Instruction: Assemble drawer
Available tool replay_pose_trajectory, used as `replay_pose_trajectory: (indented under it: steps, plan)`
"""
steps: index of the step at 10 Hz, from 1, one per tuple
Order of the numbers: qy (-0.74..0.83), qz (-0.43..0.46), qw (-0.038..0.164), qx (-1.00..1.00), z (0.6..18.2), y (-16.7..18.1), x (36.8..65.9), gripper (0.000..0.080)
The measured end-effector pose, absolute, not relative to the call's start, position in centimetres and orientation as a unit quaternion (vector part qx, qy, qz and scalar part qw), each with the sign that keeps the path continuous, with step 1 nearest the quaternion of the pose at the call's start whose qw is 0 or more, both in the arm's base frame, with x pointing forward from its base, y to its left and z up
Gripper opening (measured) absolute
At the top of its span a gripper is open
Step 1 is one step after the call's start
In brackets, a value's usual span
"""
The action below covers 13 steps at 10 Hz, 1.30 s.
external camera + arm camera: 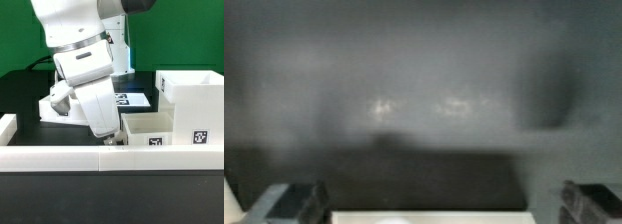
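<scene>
The large white box-shaped shell (192,92) stands at the exterior view's right, with a tag on its front. A small open-top tray (150,127) sits beside it, against the front rail. Another white tagged part (55,104), partly hidden by the arm, lies at the left behind the gripper. My gripper (107,136) hangs low, just left of the small tray and close to the table. In the blurred wrist view the gripper (438,203) has both fingers (287,202) wide apart, open and empty. A white edge (429,217) shows between them; I cannot tell which part it is.
A low white border rail (60,158) runs along the front, and another rail piece (8,126) stands at the left. The marker board (133,100) lies flat on the black table behind the gripper.
</scene>
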<state>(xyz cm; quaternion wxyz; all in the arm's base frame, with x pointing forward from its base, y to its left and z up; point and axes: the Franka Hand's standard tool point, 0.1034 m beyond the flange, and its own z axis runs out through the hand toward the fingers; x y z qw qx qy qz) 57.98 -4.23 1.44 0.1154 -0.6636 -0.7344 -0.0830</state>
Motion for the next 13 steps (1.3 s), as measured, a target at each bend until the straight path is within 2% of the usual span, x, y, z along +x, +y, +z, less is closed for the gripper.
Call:
replay_pose_trajectory:
  steps: [6,11,13]
  plan:
    - [-0.713,-0.086,0.129,-0.684,2.4,1.8,59.1,0.0649]
    - [-0.708,-0.085,0.131,-0.689,2.3,2.0,59.0,0.0649]
    - [-0.695,-0.086,0.133,-0.702,1.9,3.6,58.9,0.0649]
